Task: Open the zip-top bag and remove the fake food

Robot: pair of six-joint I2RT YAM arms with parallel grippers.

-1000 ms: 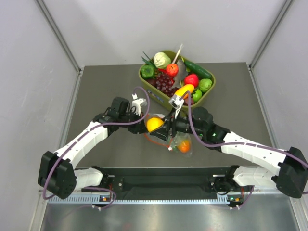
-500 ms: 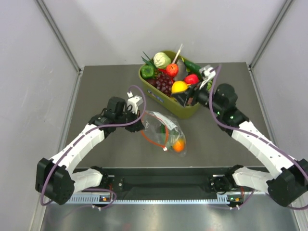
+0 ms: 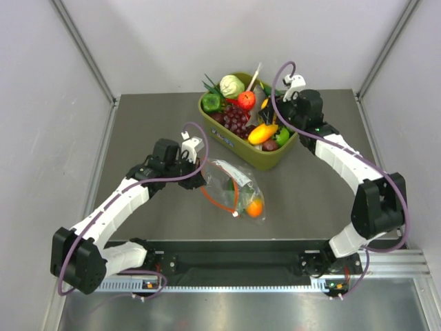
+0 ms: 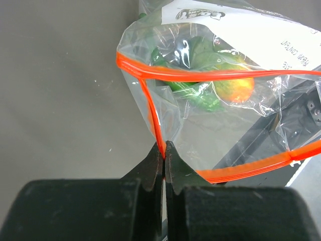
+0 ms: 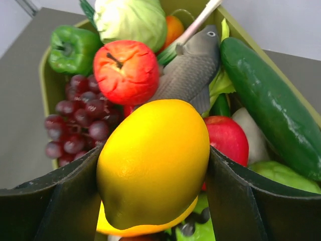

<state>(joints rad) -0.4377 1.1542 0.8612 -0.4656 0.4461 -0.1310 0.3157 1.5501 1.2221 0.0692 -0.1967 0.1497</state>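
Note:
The zip-top bag [image 3: 231, 185] lies on the table's middle, its mouth gaping wide in the left wrist view. My left gripper [image 4: 164, 149] is shut on the bag's orange zip strip [image 4: 150, 110] at its left corner. Inside the zip-top bag [image 4: 210, 75] lie an orange-and-green fruit [image 4: 234, 86] and a green piece [image 4: 186, 54]. My right gripper [image 5: 153, 173] is shut on the yellow lemon [image 5: 153, 160] and holds it just above the olive tub [image 3: 275, 156]. From above, the lemon [image 3: 262, 133] hangs over the tub's right part.
The tub [image 5: 46, 95] holds purple grapes [image 5: 75, 131], a cabbage [image 5: 131, 20], a green pepper [image 5: 70, 50], a red-orange fruit [image 5: 125, 70], a grey fish [image 5: 189, 70], a cucumber [image 5: 266, 100] and a red apple [image 5: 228, 138]. Grey walls enclose the table.
My right arm has carried the lemon from the bag's mouth back and right to above the tub. The left gripper has kept its hold on the zip strip.

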